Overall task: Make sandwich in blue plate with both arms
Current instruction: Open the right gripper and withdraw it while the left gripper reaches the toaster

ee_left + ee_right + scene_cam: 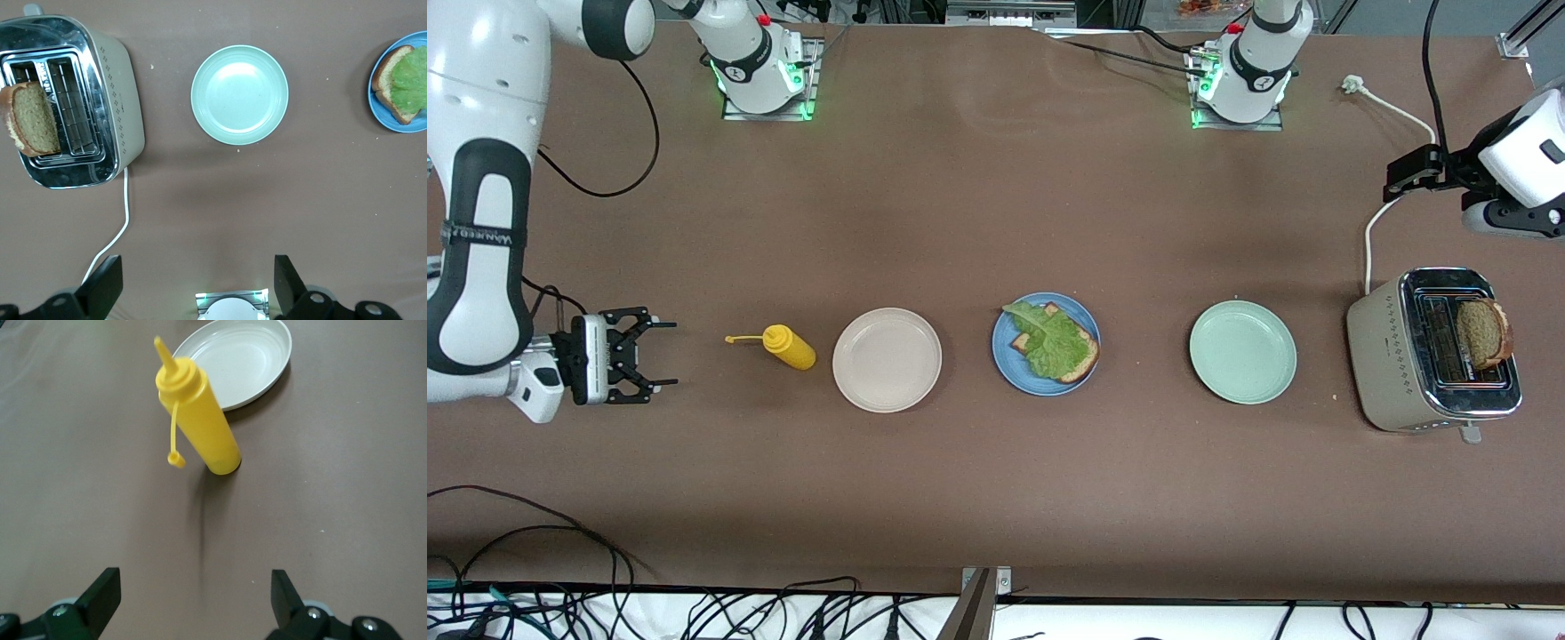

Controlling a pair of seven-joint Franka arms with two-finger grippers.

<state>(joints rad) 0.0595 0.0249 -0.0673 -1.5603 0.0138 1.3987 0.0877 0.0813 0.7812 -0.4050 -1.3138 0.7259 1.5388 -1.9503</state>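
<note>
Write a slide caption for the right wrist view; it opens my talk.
Open right pincer faces an upright yellow plastic squeeze bottle, cap off, beside a round beige-white plate.

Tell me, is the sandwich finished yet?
Not yet. On the round blue plate lies one brown bread slice with a ruffled green lettuce leaf on top: that looks done. Nothing is in hand: the right gripper is open beside the yellow squeeze bottle, and the left gripper is open above the table near the beige toaster. The second brown slice sits in the toaster.
</note>
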